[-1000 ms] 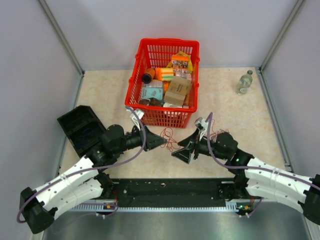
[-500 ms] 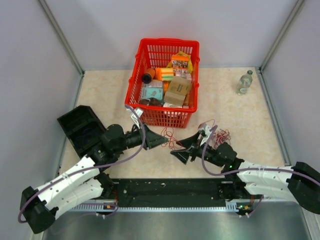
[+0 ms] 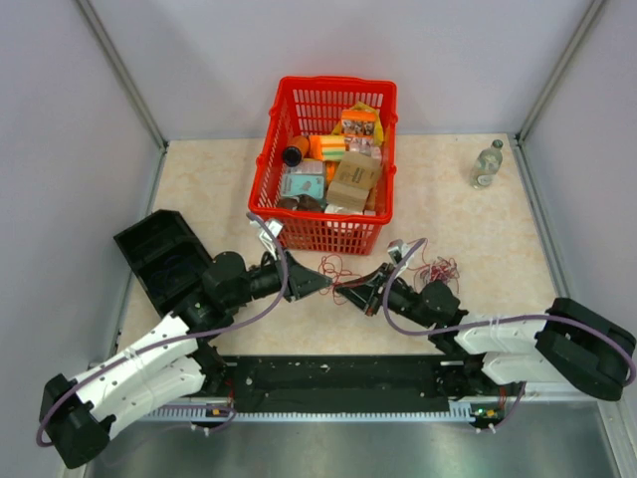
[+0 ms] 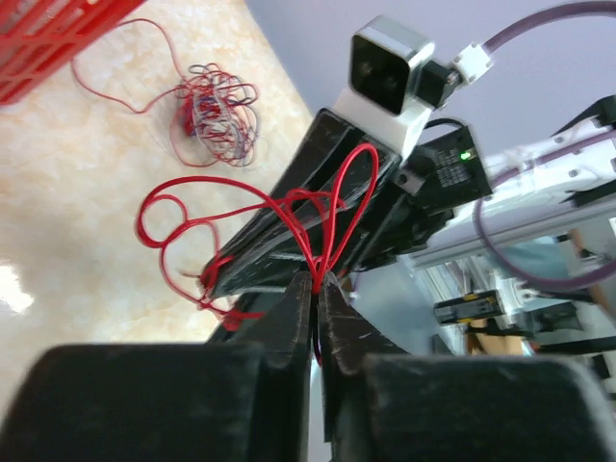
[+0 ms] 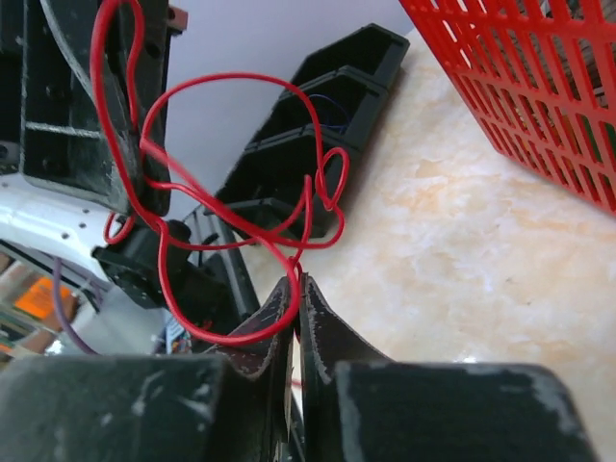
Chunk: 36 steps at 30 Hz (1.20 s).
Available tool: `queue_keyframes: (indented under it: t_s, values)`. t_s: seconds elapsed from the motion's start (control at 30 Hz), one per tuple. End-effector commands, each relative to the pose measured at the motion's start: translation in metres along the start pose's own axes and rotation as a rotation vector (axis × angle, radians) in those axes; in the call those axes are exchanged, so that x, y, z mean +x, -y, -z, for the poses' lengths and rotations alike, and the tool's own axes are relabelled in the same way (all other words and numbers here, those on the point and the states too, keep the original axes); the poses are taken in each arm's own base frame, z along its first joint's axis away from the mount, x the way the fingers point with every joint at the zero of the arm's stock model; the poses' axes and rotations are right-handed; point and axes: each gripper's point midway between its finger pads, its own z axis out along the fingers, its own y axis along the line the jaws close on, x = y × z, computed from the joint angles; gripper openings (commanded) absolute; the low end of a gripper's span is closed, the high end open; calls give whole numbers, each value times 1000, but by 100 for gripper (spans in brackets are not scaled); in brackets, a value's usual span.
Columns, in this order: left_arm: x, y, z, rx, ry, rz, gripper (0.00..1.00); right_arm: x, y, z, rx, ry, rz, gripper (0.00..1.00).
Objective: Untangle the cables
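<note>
The cables are thin wires, mostly red. One small tangle (image 3: pixel 439 269) (image 4: pixel 217 111) lies on the table behind the right arm. Loose red loops (image 3: pixel 333 267) (image 4: pixel 192 217) (image 5: pixel 241 192) run from it across the gap between both grippers. My left gripper (image 3: pixel 325 284) (image 4: pixel 318 284) pinches a few red strands at its fingertips, with its jaws almost together. Facing it tip to tip, my right gripper (image 3: pixel 350 289) (image 5: pixel 296 281) is shut on a red strand well above the table.
A red basket (image 3: pixel 261 174) (image 5: pixel 539 87) full of boxes and packets stands just behind the grippers. A black bin (image 3: pixel 159 254) (image 5: pixel 327 96) sits at the left beside the left arm. A small clear bottle (image 3: pixel 486 164) stands at the far right.
The right arm stretched out left toward the left gripper, and its jaws went from open to shut on a red strand. The left gripper barely moved.
</note>
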Motion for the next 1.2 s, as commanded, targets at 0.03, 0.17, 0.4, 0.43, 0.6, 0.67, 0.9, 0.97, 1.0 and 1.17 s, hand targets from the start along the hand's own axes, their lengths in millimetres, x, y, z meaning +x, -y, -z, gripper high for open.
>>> queue_keyframes:
  t_s: [0.03, 0.17, 0.4, 0.43, 0.6, 0.67, 0.9, 0.97, 1.0, 1.17]
  values:
    - [-13, -31, 12, -187, 75, -72, 25, 2, 8, 7, 139, -75, -83, 0]
    - [-2, -81, 29, -452, 53, -36, 67, 33, 30, 41, 317, -299, -62, 0]
    - [3, -91, 24, -472, 27, -44, 80, 18, 15, 69, 357, -402, -33, 0]
    - [6, -87, 20, -434, 12, -51, 80, 14, 11, 69, 349, -392, -40, 0]
    - [16, -14, -3, 43, -45, -157, 81, 8, 1, 64, 315, -421, -33, 0]
    - [25, -6, -7, 88, -111, -183, 82, 5, -5, 62, 292, -419, -36, 0]
    - [47, -51, -22, -158, -267, -271, 67, -35, -16, 70, 336, -322, -26, 0]
    - [43, -48, -23, -133, -217, -262, 62, -48, -27, 72, 308, -292, -31, 0]
    - [40, -42, -23, -101, -178, -257, 62, -54, -34, 72, 286, -283, -34, 0]
    - [35, -11, -22, 87, -96, -284, 84, -86, -66, 68, 189, -231, -27, 0]
